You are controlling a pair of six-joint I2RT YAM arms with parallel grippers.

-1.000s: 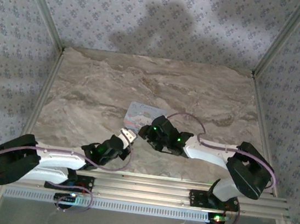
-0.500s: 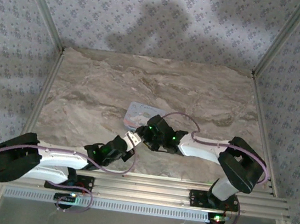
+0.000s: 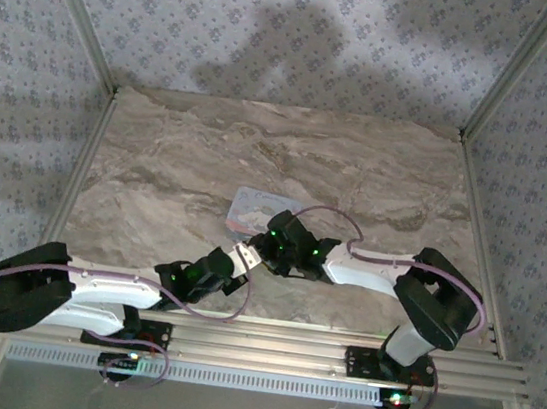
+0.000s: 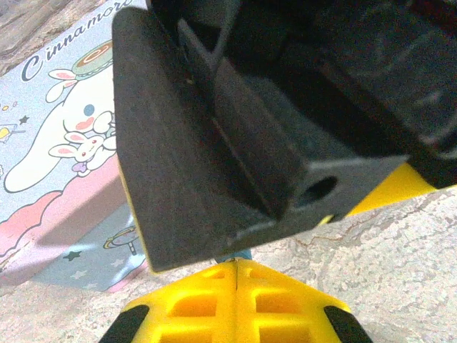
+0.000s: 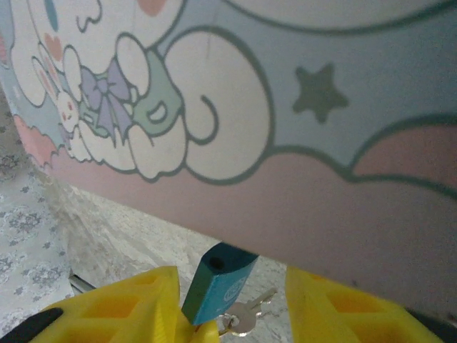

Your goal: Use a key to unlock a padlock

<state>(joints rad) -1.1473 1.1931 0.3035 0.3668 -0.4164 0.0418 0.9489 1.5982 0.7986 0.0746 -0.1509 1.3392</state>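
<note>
Left gripper (image 4: 235,280): closed, yellow fingers pressed flat together; sliver of blue at 12 o'clock of the tips, too little visible to call it pinched.
Right gripper (image 5: 232,286): jaws partly apart, with the lock standing in the gap; no clamp on it visible.
Padlock (image 5: 218,286): teal-blue, roughly upright, top leaning toward 1 o'clock; touching the finger at 8 o'clock, clear gap to the finger at 4 o'clock.
Key (image 5: 244,318): silvery, at 5 o'clock of the padlock's lower end, touching it; whether seated in the keyhole, cannot tell.
Tin (image 3: 253,205): light blue with cartoon rabbit print, flat on the table, at 12 o'clock of the meeting grippers in the top view.
Arms: tips together near the table's front centre; left reaching toward 2 o'clock, right toward 9 o'clock.
Table (image 3: 388,174): marbled beige slab.
</note>
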